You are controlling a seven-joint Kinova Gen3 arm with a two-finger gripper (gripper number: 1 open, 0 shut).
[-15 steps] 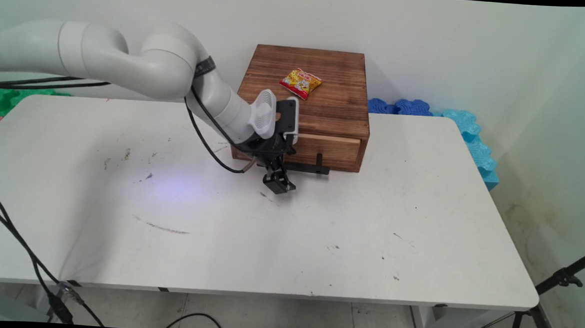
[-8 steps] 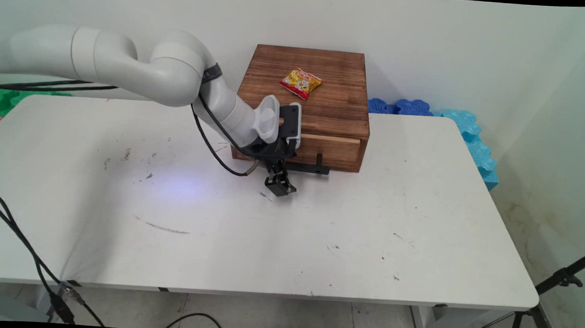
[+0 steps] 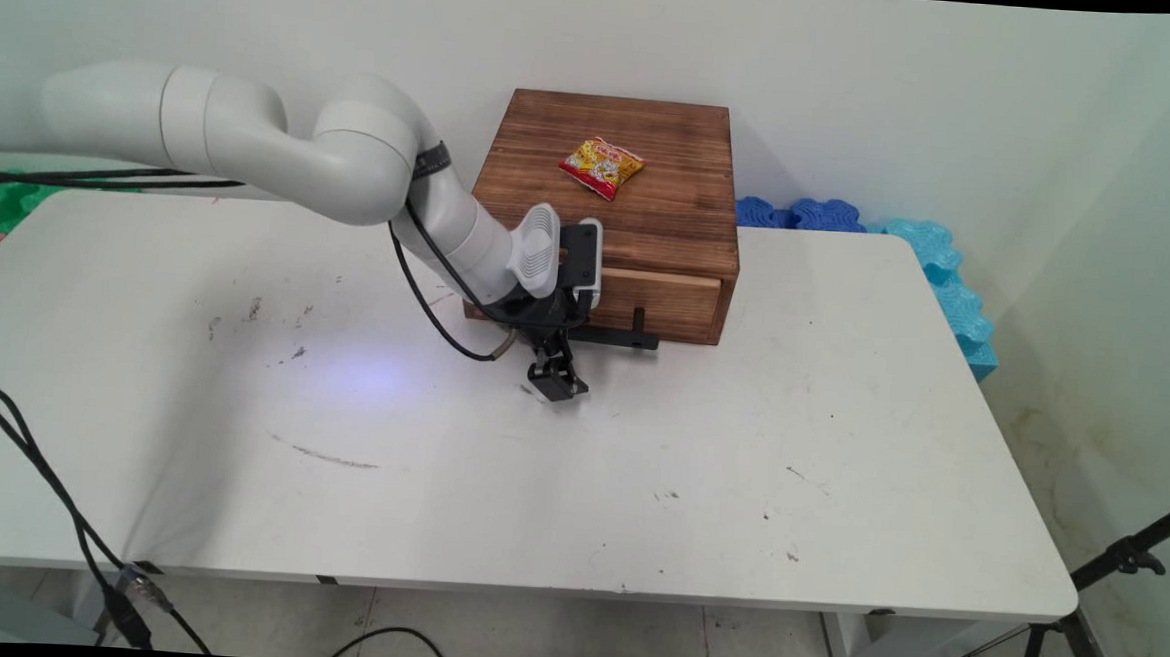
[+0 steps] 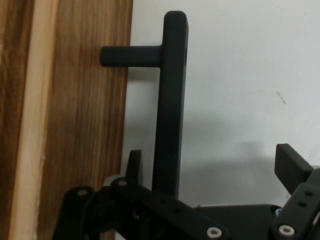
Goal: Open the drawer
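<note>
Low over the white table [image 3: 637,491], the black two-finger gripper [image 3: 556,384] is seen just in front of the brown wooden drawer box [image 3: 641,221], at roughly the 7 o'clock side of the box's front face. Its fingers [image 4: 292,167] are spread apart, and in the hand view the black bar handle [image 4: 170,110] of the pale-fronted drawer [image 3: 659,294] is seen running between them, one finger lying on the drawer side of the bar and the other on the open table side; whether either finger touches the bar cannot be told. The drawer appears pushed in, so its contents are hidden. On the box's top, toward 12 o'clock from the gripper, a small yellow and red snack packet [image 3: 601,166] is laid flat. Blue foam pieces [image 3: 910,245] are seen beyond the table's far right edge, at about 3 o'clock from the box.
</note>
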